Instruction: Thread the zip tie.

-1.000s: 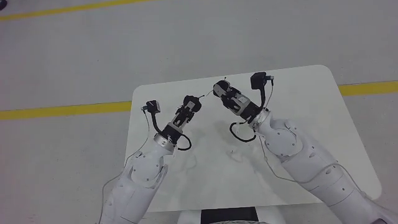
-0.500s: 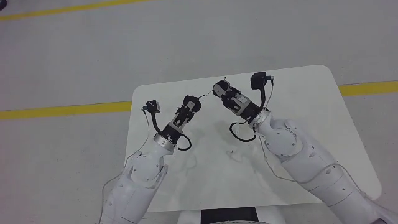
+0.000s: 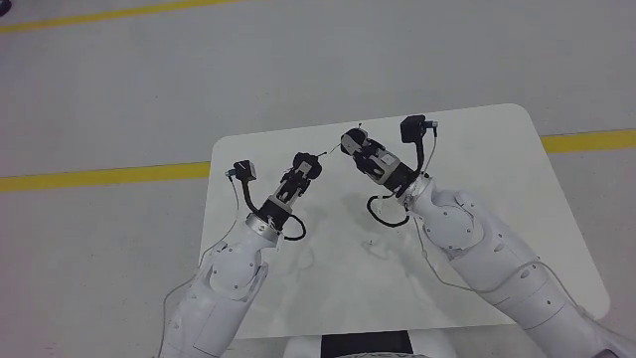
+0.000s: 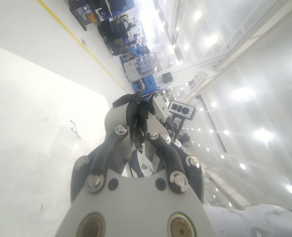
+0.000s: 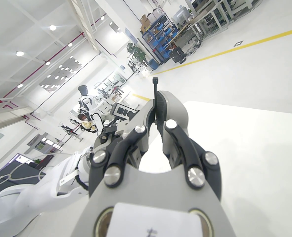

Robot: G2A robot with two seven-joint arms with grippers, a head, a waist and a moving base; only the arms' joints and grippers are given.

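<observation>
Item: slim black plastic zip tie (image 5: 155,88), pinched in the right gripper (image 5: 156,117), head poking past its fingertips, above the rounded white table (image 3: 497,149). Beside it, the left gripper (image 4: 136,109), pressed together; its hold on the tail is unclear. No movement this past second, so threading looks stalled. The far table edge is near, with open room toward the robot.

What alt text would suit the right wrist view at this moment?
The right gripper is shut on a thin black zip tie, whose head end sticks out beyond the closed jaws. Beyond it lies the white table.
</observation>
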